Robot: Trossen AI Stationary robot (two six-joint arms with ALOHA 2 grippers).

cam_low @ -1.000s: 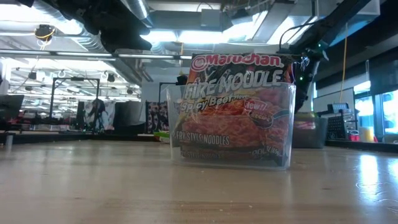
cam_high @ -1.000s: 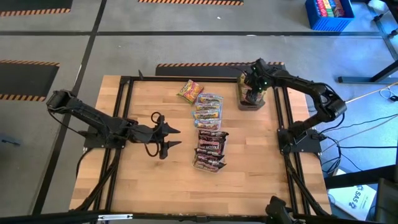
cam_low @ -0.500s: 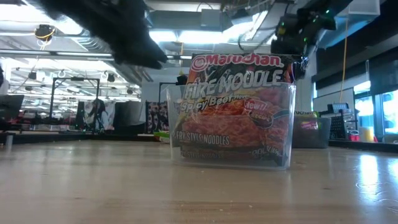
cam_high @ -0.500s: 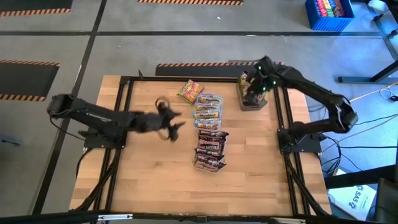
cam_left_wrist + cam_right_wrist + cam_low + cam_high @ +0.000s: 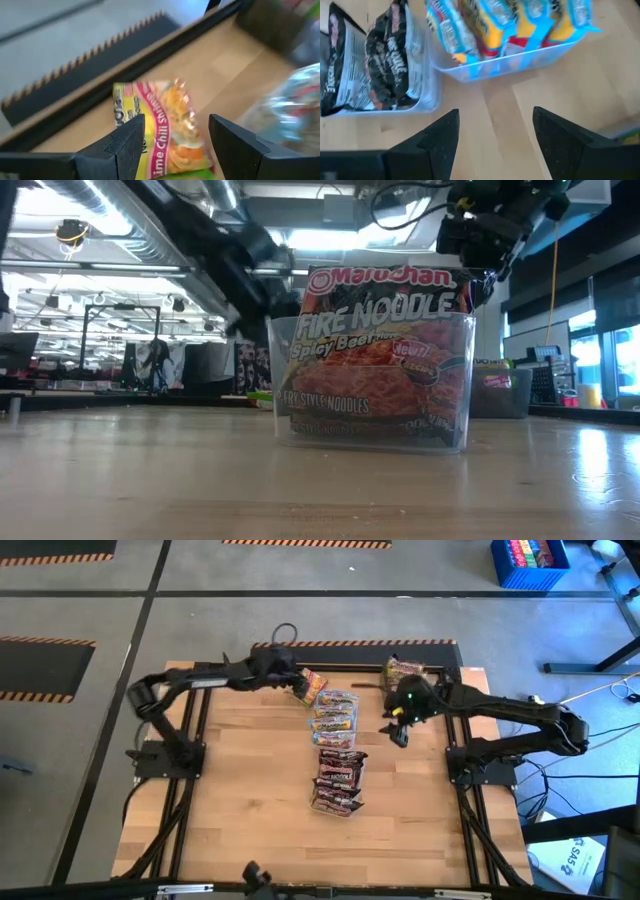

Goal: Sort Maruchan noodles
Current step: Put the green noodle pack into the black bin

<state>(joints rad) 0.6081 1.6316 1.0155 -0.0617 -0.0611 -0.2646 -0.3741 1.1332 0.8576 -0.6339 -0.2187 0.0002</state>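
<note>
Lying on the wooden table (image 5: 240, 800), noodle packets (image 5: 337, 780) fill clear tubs (image 5: 520, 62).

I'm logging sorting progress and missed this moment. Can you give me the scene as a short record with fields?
left gripper: open, above the yellow-green packet at the far edge of the table
right gripper: open, empty, over bare wood beside the tubs
dark packets: in a clear tub, nearer part of the middle row
blue-orange packets: in a clear tub, just beyond the dark ones
other tub: far right corner, holding packets
unsorted: the yellow-green packet, loose on the wood
</note>
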